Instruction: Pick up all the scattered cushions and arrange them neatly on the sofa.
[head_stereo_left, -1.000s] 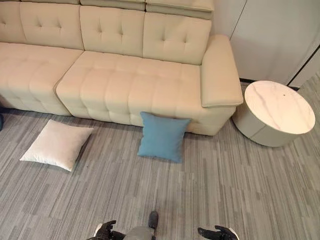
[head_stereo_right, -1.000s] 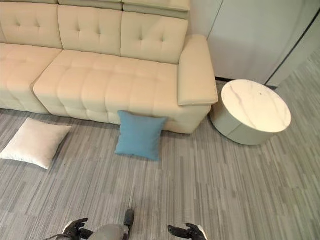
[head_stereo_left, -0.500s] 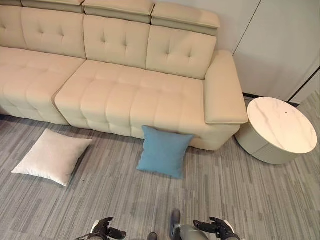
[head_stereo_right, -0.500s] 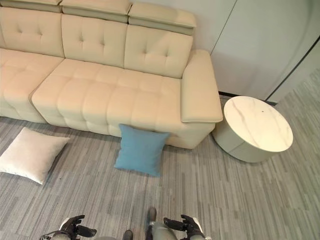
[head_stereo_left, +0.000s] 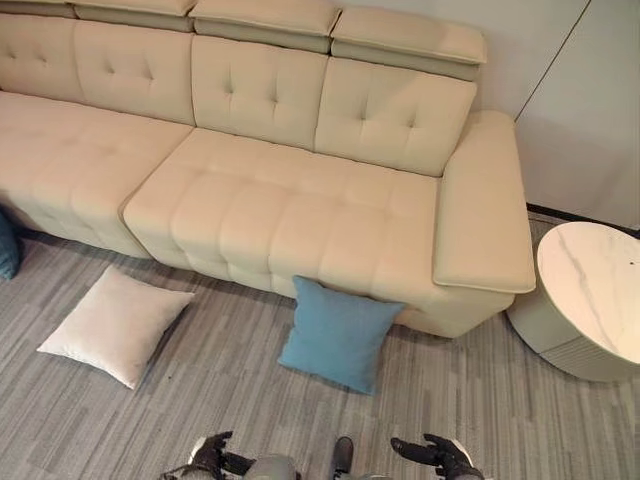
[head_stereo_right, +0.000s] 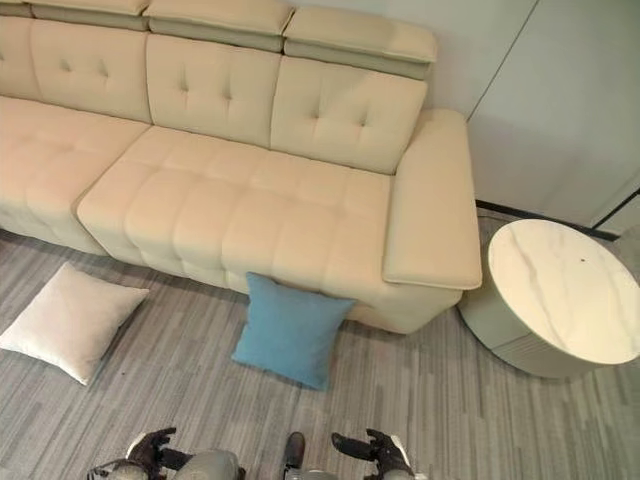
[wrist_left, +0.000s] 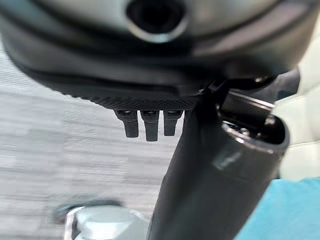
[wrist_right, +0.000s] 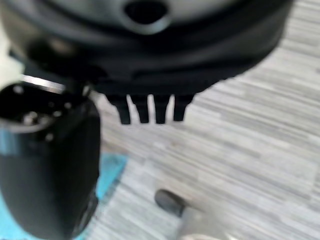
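Note:
A blue cushion stands on the floor, leaning against the front of the cream sofa. A white cushion lies flat on the carpet further left. A dark teal cushion peeks in beside the sofa's left section. The sofa seats are bare. My left hand and right hand hang low near me, well short of the blue cushion, both open and holding nothing. The left wrist view shows straight fingers over carpet, with a corner of the blue cushion beyond.
A round marble-topped side table stands on the floor to the right of the sofa's armrest. White wall panels run behind it. Grey striped carpet lies between me and the cushions.
The whole picture has shifted, so the camera has moved; the sofa looks nearer and the teal cushion has come into view at the left. The cushions lie as before. Both hands stay low and open.

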